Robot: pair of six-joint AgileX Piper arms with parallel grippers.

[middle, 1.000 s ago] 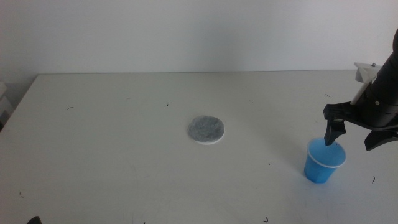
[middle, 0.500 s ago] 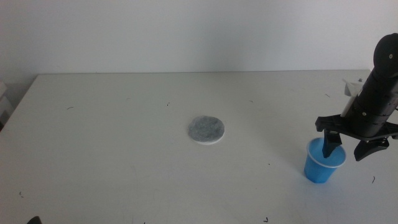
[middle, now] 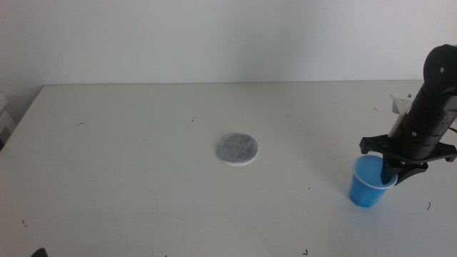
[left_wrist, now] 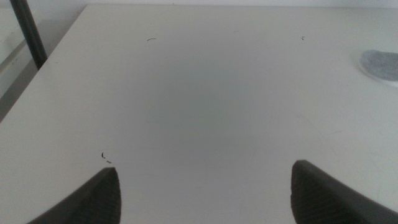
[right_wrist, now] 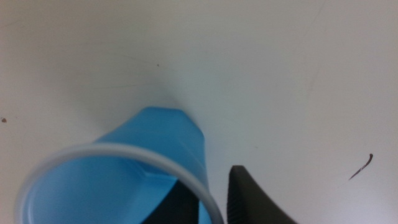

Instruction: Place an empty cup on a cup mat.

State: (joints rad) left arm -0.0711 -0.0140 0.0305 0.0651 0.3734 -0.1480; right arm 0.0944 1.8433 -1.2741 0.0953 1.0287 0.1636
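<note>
The blue cup (middle: 368, 185) stands upright on the table at the right, and the right wrist view shows its blue inside (right_wrist: 124, 180) holding nothing. My right gripper (middle: 389, 175) comes down from the right and is shut on the cup's right wall, one jaw inside the rim and one outside (right_wrist: 208, 199). The grey cup mat (middle: 237, 148) lies flat near the table's middle, well left of the cup, with nothing on it. Its edge shows in the left wrist view (left_wrist: 380, 65). My left gripper (left_wrist: 205, 186) waits open over the table's left front.
The white table (middle: 143, 178) has only small dark specks on it. Its far edge meets a white wall. A dark post (left_wrist: 28, 31) stands off the table's left edge.
My right gripper has sunk onto the cup's right side and its jaws have closed on the wall. The cup and the mat have not moved.
</note>
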